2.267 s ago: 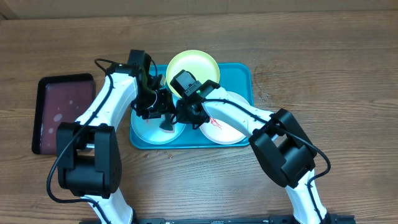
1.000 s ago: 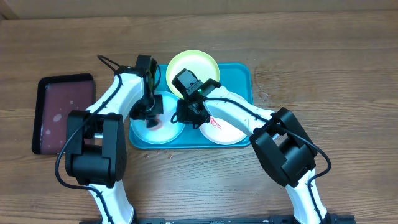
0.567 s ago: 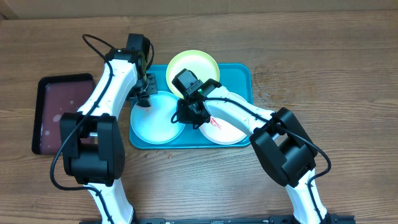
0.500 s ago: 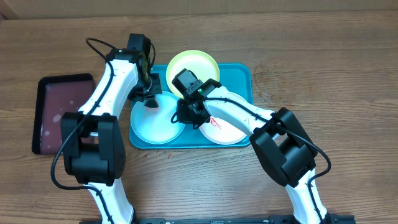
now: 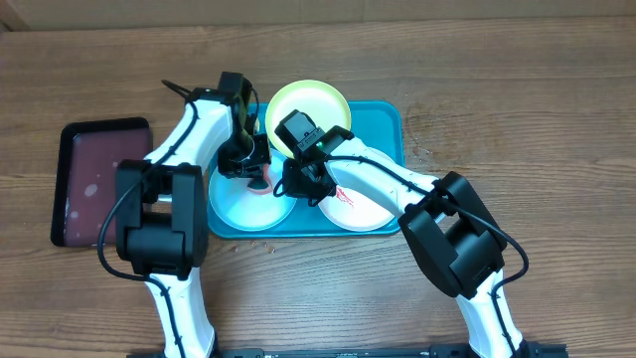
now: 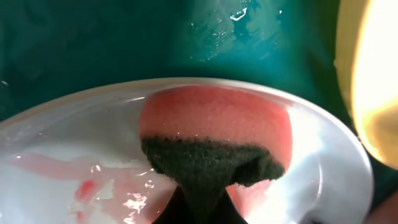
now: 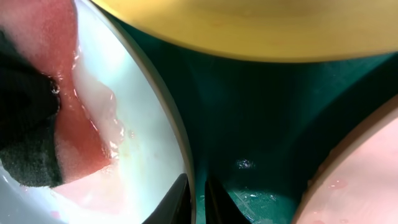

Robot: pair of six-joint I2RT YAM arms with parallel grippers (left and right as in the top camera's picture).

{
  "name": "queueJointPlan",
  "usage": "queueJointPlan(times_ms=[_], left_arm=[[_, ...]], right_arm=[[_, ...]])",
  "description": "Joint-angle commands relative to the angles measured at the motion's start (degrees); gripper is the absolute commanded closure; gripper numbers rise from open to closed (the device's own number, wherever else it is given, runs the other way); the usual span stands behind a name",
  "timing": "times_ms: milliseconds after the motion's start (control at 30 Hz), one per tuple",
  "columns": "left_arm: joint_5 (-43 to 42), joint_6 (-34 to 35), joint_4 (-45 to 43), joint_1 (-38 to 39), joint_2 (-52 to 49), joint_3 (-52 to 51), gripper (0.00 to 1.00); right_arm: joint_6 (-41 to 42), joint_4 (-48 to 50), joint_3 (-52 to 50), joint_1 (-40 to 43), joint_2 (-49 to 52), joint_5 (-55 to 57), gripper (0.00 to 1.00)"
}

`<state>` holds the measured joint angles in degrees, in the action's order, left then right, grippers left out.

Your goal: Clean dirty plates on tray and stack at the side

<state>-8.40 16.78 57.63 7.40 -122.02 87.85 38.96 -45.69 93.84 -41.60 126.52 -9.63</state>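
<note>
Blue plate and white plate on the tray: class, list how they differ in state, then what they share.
The blue plate has a sponge pressed on it by the left pincer; the white plate has none. The right pincer clamps the blue plate's rim; nothing grips the white plate. The blue plate's red is smeared wet; the white plate's red mark looks unwiped. Both are round and lie on the teal tray.
</note>
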Motion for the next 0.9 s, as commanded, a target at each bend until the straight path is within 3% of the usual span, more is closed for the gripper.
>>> queueJointPlan(times_ms=[0, 133, 333, 433, 500, 567, 633, 867], left_arm=[[21.14, 2.12, 3.21, -0.35, -4.17, -1.51, 0.96], [32.00, 6.56, 5.84, -0.35, -3.91, -1.44, 0.96], [29.38, 6.58, 6.43, -0.35, -3.85, -0.11, 0.96], [21.42, 5.77, 6.67, -0.35, -3.85, 1.38, 0.96], [9.51, 2.84, 6.40, -0.33, -3.85, 1.95, 0.96], [-5.77, -3.89, 5.99, 0.04, -3.89, 1.86, 0.96], [-15.98, -11.39, 6.25, 0.90, -3.91, 1.40, 0.96], [-14.12, -12.20, 8.26, 3.50, -3.91, -0.76, 0.96]], right_arm=[[-0.15, -0.02, 0.59, 0.55, 1.01, 0.79, 0.89], [-0.15, 0.11, 0.59, 0.55, 1.01, 0.79, 0.89], [-0.15, 0.15, 0.59, 0.55, 1.01, 0.81, 0.89], [-0.15, 0.37, 0.59, 0.55, 1.01, 0.79, 0.89], [-0.15, 0.63, 0.59, 0.55, 1.01, 0.79, 0.89], [-0.13, 0.90, 0.59, 0.55, 1.01, 0.76, 0.89], [-0.13, 1.14, 0.59, 0.55, 1.01, 0.79, 0.89], [-0.13, 1.55, 0.59, 0.55, 1.01, 0.76, 0.89]])
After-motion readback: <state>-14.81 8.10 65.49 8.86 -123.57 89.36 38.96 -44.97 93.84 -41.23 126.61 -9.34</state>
